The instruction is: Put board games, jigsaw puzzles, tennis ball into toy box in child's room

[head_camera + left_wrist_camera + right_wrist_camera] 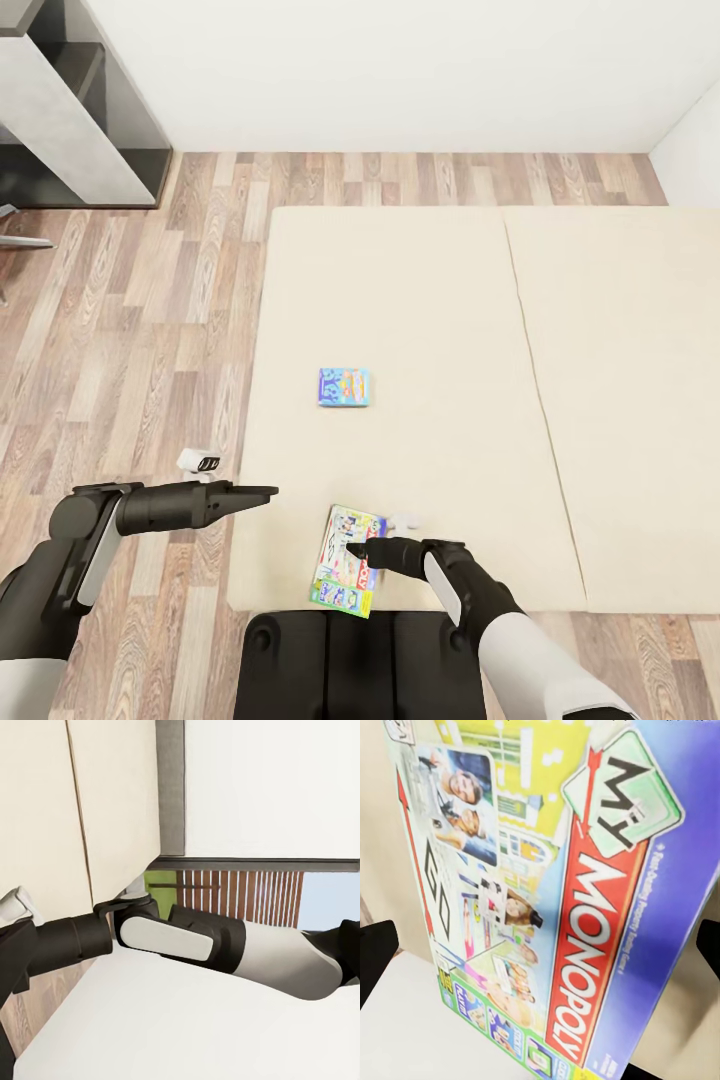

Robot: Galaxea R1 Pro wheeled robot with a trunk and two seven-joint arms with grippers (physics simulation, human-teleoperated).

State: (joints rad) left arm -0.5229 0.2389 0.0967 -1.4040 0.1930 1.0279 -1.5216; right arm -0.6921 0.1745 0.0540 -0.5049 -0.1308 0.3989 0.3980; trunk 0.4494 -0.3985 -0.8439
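**A:** Item one?

**B:** Larger board game [344,562], green-edged, white and red print. Lies flat at the near edge of the bed [430,300], one corner overhanging slightly. In the right wrist view the lid [547,892] reads "My Monopoly".

**A:** What attends it?

**B:** Right gripper [352,549], low over the box lid. Its dark fingertips [375,952] stand at either side of the lid, so the pincer is spread and pinches nothing. Placement judged to be a lining-up for a grasp across the box's width.

**A:** Item two?

**B:** Small board game [344,387], blue with cartoons, flat on the mattress, well apart from the first and further in.

**A:** The other arm?

**B:** Left gripper [262,493] reaches out level over the bed's side edge, carrying nothing. Whether its pincer is spread or pressed together, I cannot tell. Probably parked clear of the right arm [195,937].

**A:** Anything hidden or unclear?

**B:** Box's right side is partly covered by the right arm. Cabinet [70,110] at far left is cut off by the frame. A small white object [200,462] near the left arm is unidentified.
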